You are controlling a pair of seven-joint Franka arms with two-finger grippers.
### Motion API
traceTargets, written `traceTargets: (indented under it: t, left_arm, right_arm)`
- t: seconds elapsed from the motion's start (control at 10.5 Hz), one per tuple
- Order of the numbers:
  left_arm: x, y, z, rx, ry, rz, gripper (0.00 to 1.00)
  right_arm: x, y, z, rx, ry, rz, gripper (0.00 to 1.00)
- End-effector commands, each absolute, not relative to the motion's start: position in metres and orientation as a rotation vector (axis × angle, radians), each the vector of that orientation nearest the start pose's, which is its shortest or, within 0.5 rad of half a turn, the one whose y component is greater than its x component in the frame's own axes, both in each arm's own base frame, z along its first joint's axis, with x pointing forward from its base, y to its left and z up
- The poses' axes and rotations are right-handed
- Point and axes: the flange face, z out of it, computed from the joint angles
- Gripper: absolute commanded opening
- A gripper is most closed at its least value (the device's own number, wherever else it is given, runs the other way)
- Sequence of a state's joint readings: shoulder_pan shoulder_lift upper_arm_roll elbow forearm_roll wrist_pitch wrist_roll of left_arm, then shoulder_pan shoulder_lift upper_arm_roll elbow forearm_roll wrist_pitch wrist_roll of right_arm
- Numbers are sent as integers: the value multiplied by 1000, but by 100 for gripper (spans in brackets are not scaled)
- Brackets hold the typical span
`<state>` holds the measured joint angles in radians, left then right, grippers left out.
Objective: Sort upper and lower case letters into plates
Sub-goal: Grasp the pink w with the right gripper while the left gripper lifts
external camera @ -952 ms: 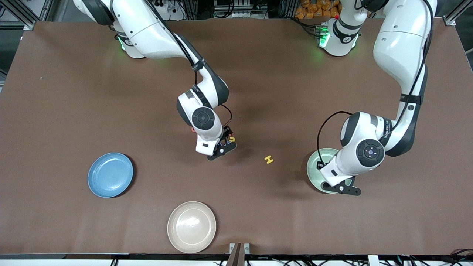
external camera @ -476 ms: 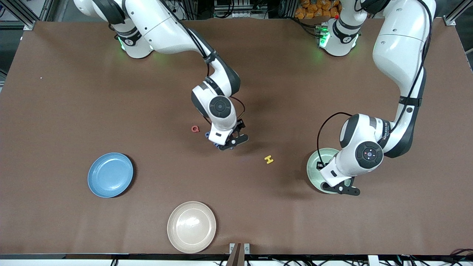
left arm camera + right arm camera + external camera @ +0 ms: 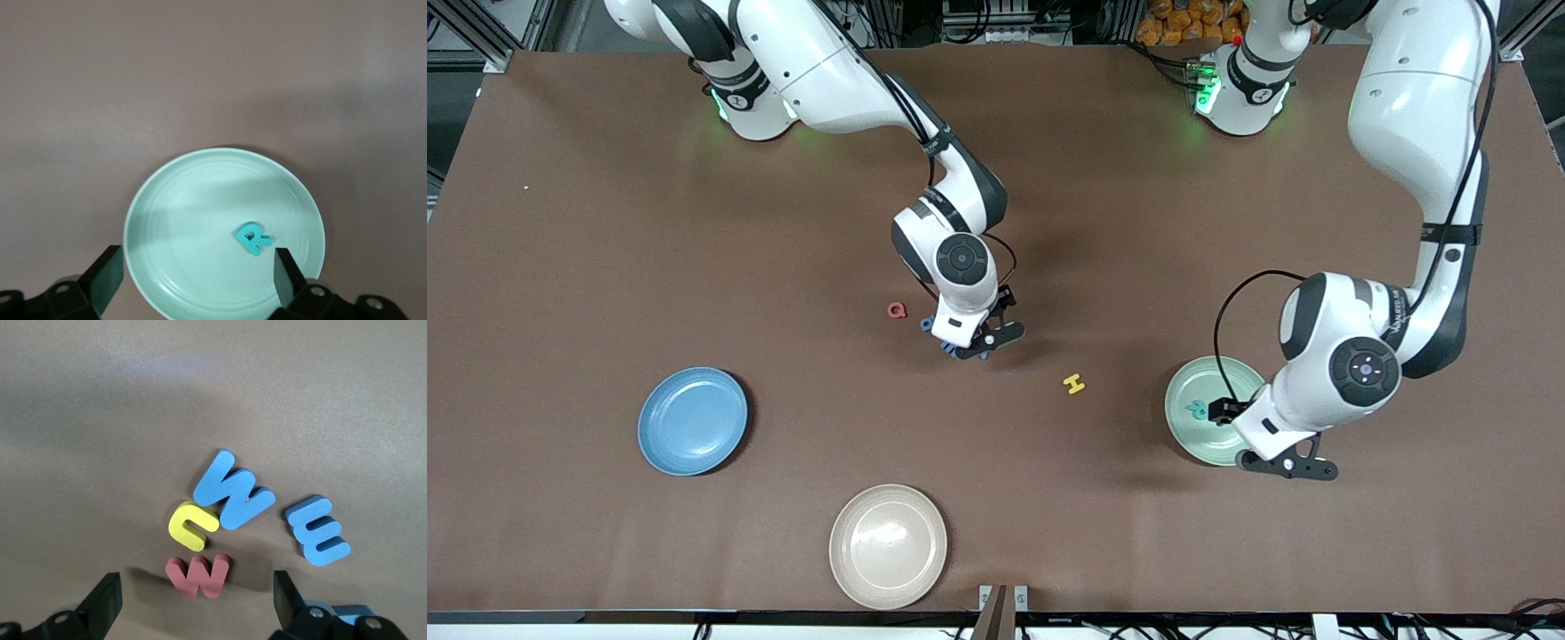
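A teal R [image 3: 253, 239] lies flat in the pale mint green plate [image 3: 1188, 431], which sits on the counter [image 3: 605, 267] toward the left arm's end, about midway between the edge by the robots' bases and the edge nearest the front camera. The left gripper [image 3: 198, 277] hangs over this plate's rim with its fingers [image 3: 107, 275] spread wide and nothing between them. A yellow H [image 3: 1074, 384] lies on the bare counter just beside the mint plate, toward the middle. At mid-counter a cluster of letters lies close together: a large blue W [image 3: 233, 491], a yellow u [image 3: 191, 525] touching it, a red w [image 3: 199, 576] just beside the u, and a blue m [image 3: 319, 531] near the W. The right gripper [image 3: 195, 603] hangs low over this cluster, fingers [image 3: 103, 600] wide apart and gripping nothing. A red Q [image 3: 896, 310] lies alone near the cluster, toward the right arm's end. The blue plate [image 3: 692, 421] rests toward the right arm's end, nearer the front camera than the Q. A beige plate [image 3: 888, 546] sits close to the front edge.
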<state>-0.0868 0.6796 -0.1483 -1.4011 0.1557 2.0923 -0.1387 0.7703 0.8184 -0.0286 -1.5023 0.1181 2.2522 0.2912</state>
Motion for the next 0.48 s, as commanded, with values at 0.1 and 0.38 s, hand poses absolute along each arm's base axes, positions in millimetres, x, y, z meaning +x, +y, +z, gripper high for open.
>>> traceTargets:
  t: [0.1, 0.38]
  left_arm:
    - [708, -130, 335, -3079, 207, -42, 100]
    - [697, -122, 393, -3059, 175, -43, 100]
  right_arm:
    - [507, 479, 164, -3066, -586, 115, 97]
    - [508, 478, 168, -3064, -576, 121, 0]
